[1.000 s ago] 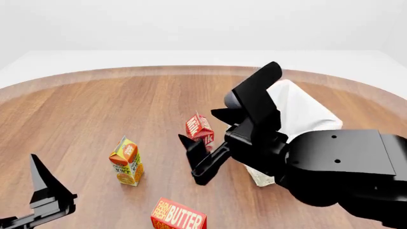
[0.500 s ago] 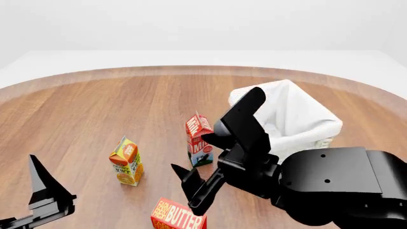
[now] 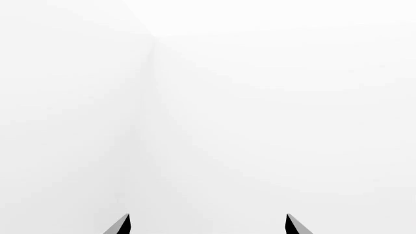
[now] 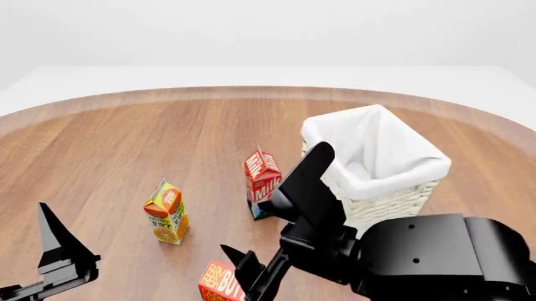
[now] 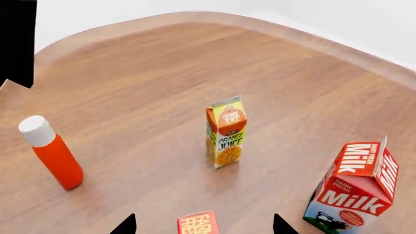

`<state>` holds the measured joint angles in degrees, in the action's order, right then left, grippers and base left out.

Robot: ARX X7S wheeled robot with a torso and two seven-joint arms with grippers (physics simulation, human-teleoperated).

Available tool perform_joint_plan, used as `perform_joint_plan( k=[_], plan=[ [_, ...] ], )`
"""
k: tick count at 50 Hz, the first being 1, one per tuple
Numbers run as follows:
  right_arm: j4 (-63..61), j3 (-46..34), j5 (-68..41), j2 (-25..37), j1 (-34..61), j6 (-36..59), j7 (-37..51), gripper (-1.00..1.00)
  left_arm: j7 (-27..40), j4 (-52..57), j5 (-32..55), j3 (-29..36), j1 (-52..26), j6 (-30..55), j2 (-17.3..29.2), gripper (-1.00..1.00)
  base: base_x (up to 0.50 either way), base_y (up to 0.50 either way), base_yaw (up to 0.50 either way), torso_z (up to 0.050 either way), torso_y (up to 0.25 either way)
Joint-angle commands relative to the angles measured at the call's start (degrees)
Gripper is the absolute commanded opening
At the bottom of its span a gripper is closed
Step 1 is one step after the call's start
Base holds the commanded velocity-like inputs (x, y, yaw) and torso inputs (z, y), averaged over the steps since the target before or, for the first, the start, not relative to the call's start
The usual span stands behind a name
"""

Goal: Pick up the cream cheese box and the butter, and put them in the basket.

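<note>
The butter (image 4: 216, 283), a red-orange box with pale lettering, lies near the table's front edge, half hidden by my right arm. My right gripper (image 4: 275, 197) hangs open just above it. In the right wrist view the butter (image 5: 198, 224) shows between the two spread fingertips of that gripper (image 5: 202, 226), apart from both. The cream-white wicker basket (image 4: 393, 199) with its white liner stands to the right. My left gripper (image 3: 206, 226) is open and empty, facing a blank white background; one of its fingers (image 4: 52, 241) shows at the lower left. The cream cheese box is out of view.
A red-and-white milk carton (image 4: 262, 182) stands just left of the basket, close to my right arm. An orange juice carton (image 4: 166, 212) stands further left. A red bottle with a white cap (image 5: 53, 156) stands left of the juice carton in the right wrist view. The round wooden table (image 4: 167, 138) curves away behind.
My right arm has swung down and toward the front edge, from in front of the basket to above the butter, uncovering the basket. The left arm has not moved.
</note>
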<state>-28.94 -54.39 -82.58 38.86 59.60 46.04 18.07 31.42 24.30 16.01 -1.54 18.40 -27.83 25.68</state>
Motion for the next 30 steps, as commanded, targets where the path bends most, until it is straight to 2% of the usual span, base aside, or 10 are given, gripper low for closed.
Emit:
perform_joint_plan(
  k=[1,30],
  plan=[
    [-0.63,-0.91,0.49,-0.16,-0.50,0.44,0.02,1.00,0.06,0.01,-0.06,0.01,0.03,-0.03,0.01,1.00,0.00,0.00,0.00,0.000,0.000],
    [2.31,-4.03,3.81,-1.60,-0.39,2.68,0.00,1.00,0.35,0.07,-0.21,-0.03,0.10,0.04,0.00,1.00,0.00,0.00,0.00,0.000,0.000]
  ],
)
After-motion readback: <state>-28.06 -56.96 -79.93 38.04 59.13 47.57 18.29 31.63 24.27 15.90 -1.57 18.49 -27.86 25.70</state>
